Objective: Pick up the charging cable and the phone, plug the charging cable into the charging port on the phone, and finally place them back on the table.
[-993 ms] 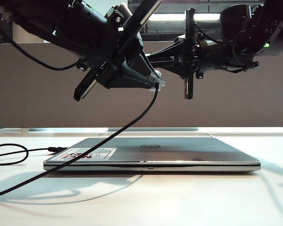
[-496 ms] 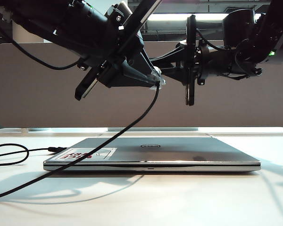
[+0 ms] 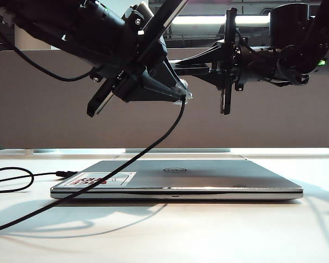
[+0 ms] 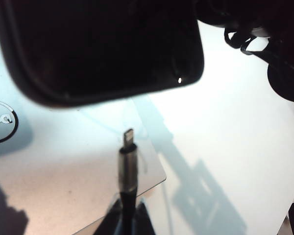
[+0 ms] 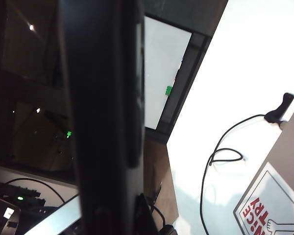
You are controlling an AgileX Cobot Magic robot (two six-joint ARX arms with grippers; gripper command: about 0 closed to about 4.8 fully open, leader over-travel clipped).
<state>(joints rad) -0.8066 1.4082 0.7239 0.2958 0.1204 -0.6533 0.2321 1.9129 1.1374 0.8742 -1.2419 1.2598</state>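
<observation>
Both end effectors hover above the laptop (image 3: 175, 178), the left end effector (image 3: 182, 94) clamped on the charging cable (image 4: 128, 166) and, at its 3 o'clock, the right end effector (image 3: 226, 71) gripping the phone (image 3: 225, 98), whose port should meet the plug squarely.

The phone (image 3: 227, 60), a thin black glossy slab, is held edge-on and roughly level in the air by the right pincer (image 3: 230, 64), well above the tabletop (image 3: 208, 230). In the left wrist view its dark rounded corner (image 4: 103, 49) fills the upper part, out of focus. The charging cable (image 3: 126, 161), a long thin black cord, hangs from the closed left pincer (image 3: 182, 94) and trails down to the white tabletop. Its silvery plug (image 4: 128, 164) points at the phone, near but not touching. The charging port cannot be made out.
</observation>
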